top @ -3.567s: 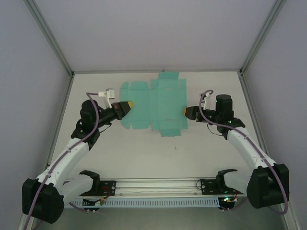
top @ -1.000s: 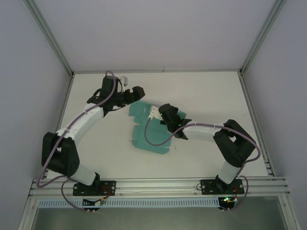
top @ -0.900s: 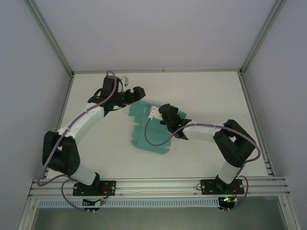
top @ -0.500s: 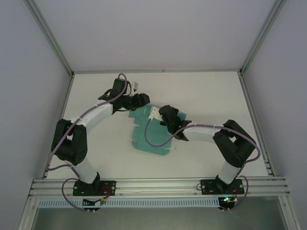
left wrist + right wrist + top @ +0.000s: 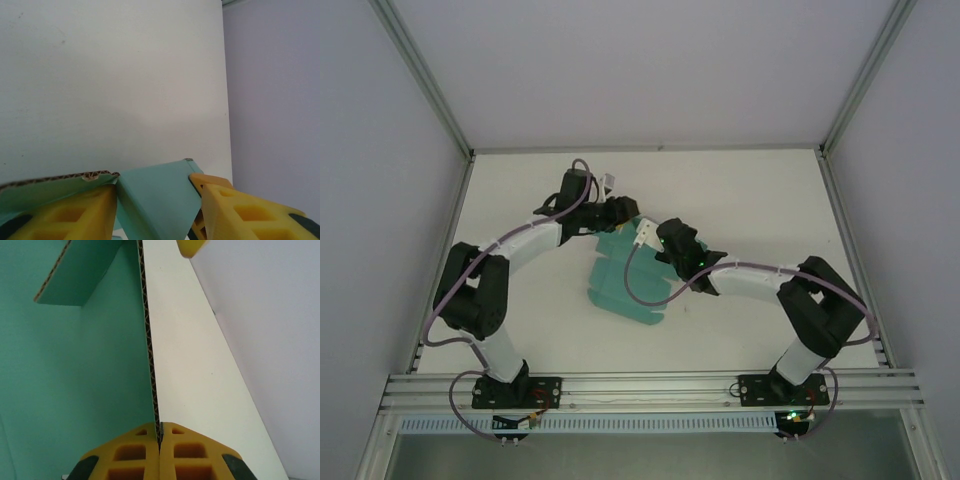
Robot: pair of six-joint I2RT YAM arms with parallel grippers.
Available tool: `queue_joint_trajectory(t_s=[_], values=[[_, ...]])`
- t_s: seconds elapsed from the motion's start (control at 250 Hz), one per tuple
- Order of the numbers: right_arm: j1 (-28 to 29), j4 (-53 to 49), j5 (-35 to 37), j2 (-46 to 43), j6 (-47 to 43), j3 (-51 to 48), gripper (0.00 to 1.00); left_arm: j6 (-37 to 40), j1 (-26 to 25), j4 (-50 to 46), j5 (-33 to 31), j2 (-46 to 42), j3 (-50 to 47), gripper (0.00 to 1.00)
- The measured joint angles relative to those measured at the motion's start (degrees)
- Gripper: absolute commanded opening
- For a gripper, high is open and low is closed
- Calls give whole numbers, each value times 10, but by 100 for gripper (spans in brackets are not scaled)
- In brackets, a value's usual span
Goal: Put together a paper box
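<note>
the paper box (image 5: 620, 285) lies partly folded on the tabletop (image 5: 770, 200) near the middle. its long axis runs from the far side, where both arms meet it, back toward the arm bases with a slight lean to the left. both arms work the far end: the left gripper (image 5: 625, 212) comes at it from the left and the right gripper (image 5: 655, 232) from the right, the two just beside each other. the near end of the sheet lies flat and untouched. in the right wrist view the yellow fingers (image 5: 135, 450) are pressed together on a raised panel seen edge-on. its corrugated edge (image 5: 149, 350) runs straight away from the pinch, with teal card on one side and bare tabletop on the other. another yellow fingertip, probably the left gripper's, shows at the far end of that edge. in the left wrist view the left fingers (image 5: 75, 215) are spread wide, with a teal flap (image 5: 155, 197) standing up between them. one finger sits right under a card edge, though i cannot tell whether it presses on it. the next move likely turns on that flap. since it lies inside the spread left gripper and the right one pins the wall beside it, the left arm seems placed to close on the flap or push it over.
</note>
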Motion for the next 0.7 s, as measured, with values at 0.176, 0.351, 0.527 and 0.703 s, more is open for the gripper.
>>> queue_joint_trajectory(t_s=[0.176,0.351,0.527,0.703], values=[[-1,1,-7,-5,10,-6,0,38,-6,-43,-58,-50,-27,63],[-8,-1,-7,-30,21,-17,0,87,-2,-118,-158,-141,-59,75],[-10,-3,-10,-45,26,-24,0,112,18,-184,-254,-189,-96,76],[-10,-14,-20,-54,34,-25,0,124,34,-239,-338,-189,-121,79]])
